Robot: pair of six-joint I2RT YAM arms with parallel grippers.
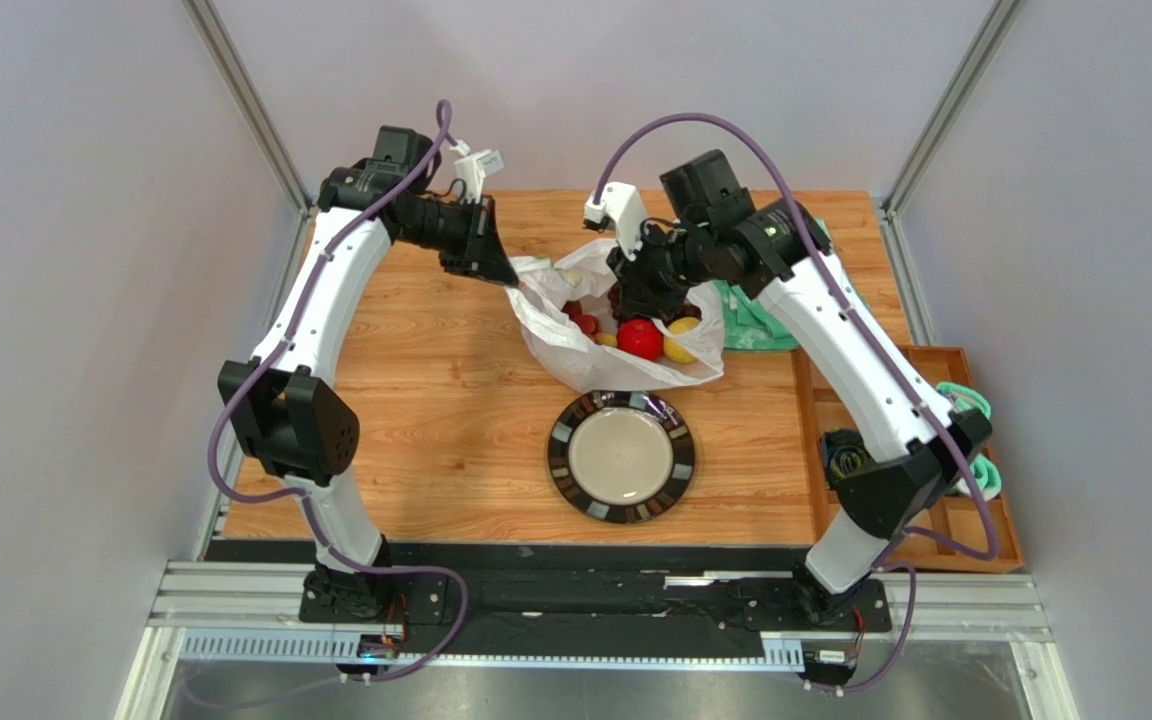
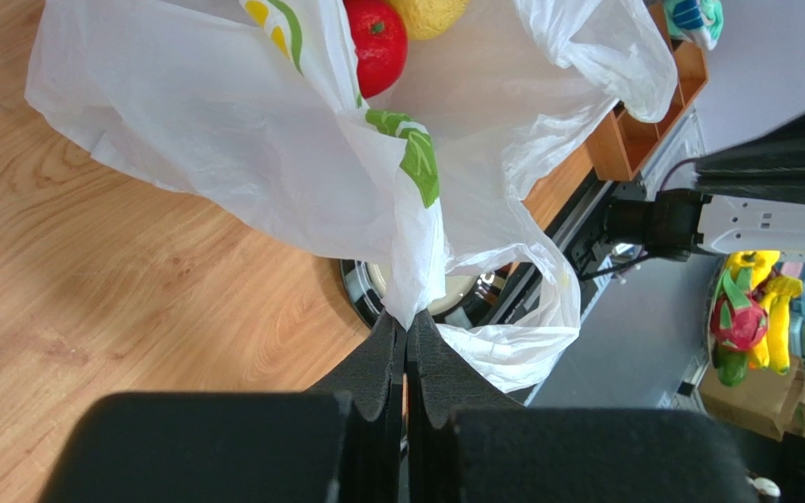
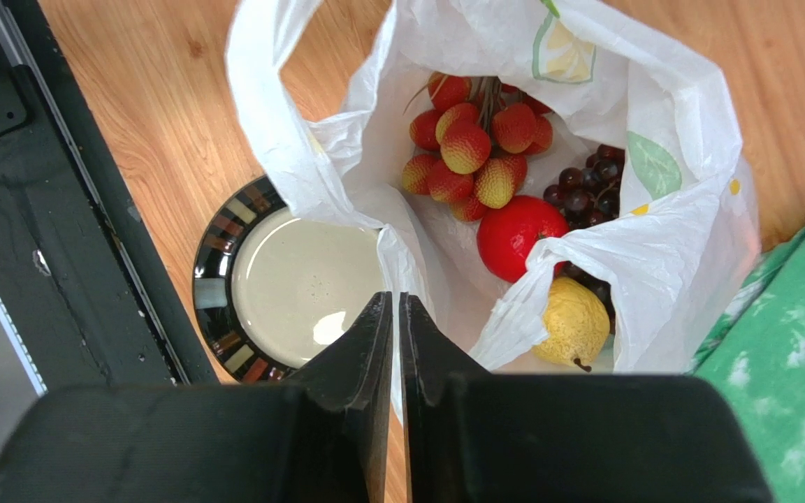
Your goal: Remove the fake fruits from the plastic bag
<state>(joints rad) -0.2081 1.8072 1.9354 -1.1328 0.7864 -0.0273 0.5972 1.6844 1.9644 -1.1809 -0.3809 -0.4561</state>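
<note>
Both the left gripper [image 2: 407, 337] and right gripper [image 3: 396, 314] are pinched shut on opposite rims of the bag [image 3: 680, 252], likely to spread its mouth, while the fruits [image 3: 520, 233] lie inside, beside the plate [image 3: 210, 285].

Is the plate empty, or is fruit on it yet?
Empty. The plate shows a bare cream centre; the red apple, berry cluster, grapes and yellow fruit lie inside the plastic bag.

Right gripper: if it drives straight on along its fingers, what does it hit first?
The plastic bag: the right gripper pinches its rim. Next, probably the berry cluster; depth is unclear.
</note>
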